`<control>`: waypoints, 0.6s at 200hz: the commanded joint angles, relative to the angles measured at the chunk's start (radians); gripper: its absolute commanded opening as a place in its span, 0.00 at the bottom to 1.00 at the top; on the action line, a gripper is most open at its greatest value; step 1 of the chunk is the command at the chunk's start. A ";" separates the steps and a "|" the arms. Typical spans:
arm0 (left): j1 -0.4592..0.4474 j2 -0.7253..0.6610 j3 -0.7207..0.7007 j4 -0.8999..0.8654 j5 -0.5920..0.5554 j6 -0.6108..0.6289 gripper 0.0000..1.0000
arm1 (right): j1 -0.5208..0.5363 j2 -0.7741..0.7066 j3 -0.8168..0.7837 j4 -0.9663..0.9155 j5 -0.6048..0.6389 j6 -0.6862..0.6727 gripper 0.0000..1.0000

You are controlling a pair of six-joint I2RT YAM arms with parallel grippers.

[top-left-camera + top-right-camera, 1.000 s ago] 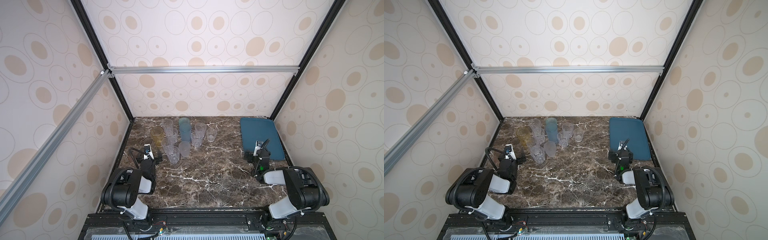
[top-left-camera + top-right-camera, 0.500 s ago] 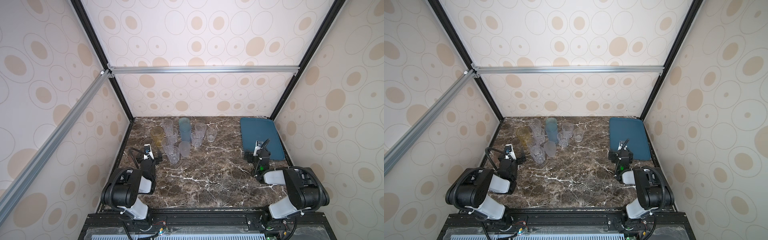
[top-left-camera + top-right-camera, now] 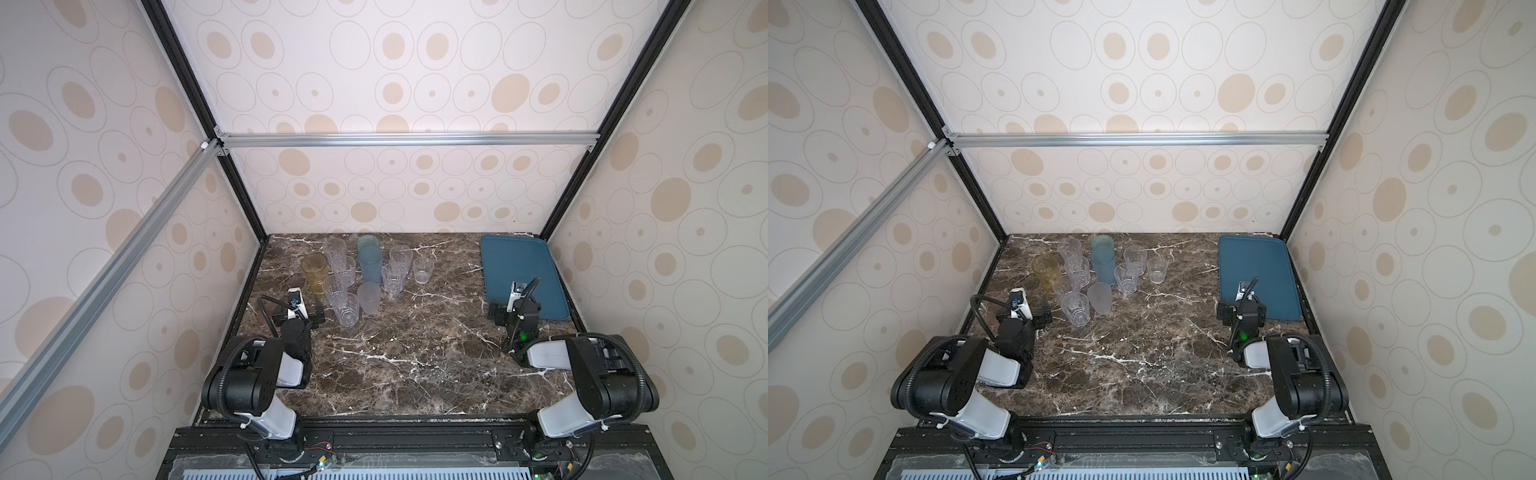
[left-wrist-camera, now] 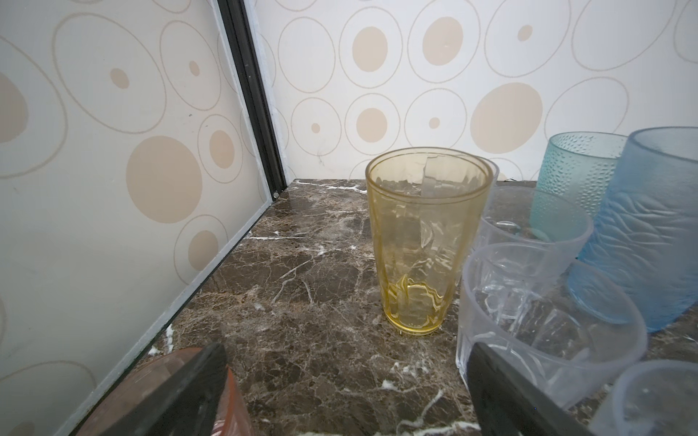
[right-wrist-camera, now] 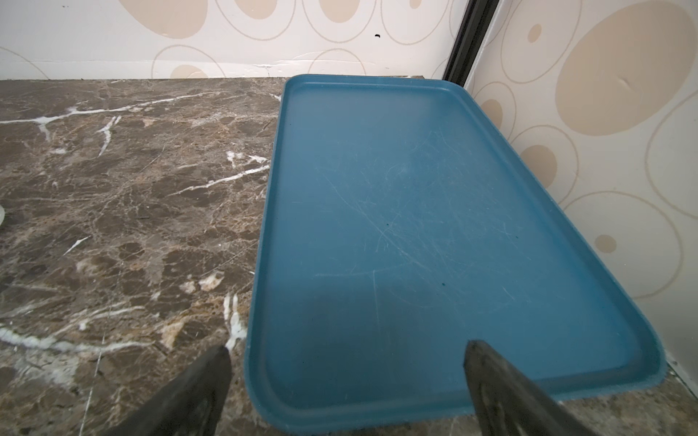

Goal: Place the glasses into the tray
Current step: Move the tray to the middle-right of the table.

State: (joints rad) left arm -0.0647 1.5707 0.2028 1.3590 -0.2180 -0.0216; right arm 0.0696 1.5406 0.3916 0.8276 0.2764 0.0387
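Left wrist view shows your left gripper point(image 4: 345, 347) spread wide and empty, the amber glass point(image 4: 426, 245) upright at frame centre. Nothing has moved in the past second. In both top views the glasses point(image 3: 357, 274) cluster upper left of centre and the tray point(image 3: 519, 266) lies bare at right. Your right gripper point(image 5: 349, 347) is likewise released over its near edge. No placement has begun.

pinkish glass point(image 4: 139, 381) cut off, half hidden
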 commanded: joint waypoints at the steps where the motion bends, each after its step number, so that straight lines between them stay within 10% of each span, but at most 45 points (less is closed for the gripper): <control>1: -0.007 -0.064 0.013 -0.038 -0.001 0.022 0.99 | -0.001 -0.036 0.027 -0.035 -0.035 -0.026 1.00; 66: -0.056 -0.251 0.077 -0.338 -0.175 -0.045 0.99 | 0.051 -0.189 0.158 -0.396 0.067 -0.015 1.00; 120: -0.093 -0.453 0.201 -0.759 -0.428 -0.306 0.99 | 0.053 -0.203 0.530 -1.126 0.152 0.413 1.00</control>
State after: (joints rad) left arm -0.1444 1.2015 0.3065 0.8780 -0.4564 -0.1364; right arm 0.1230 1.3354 0.7708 0.0948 0.3965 0.2161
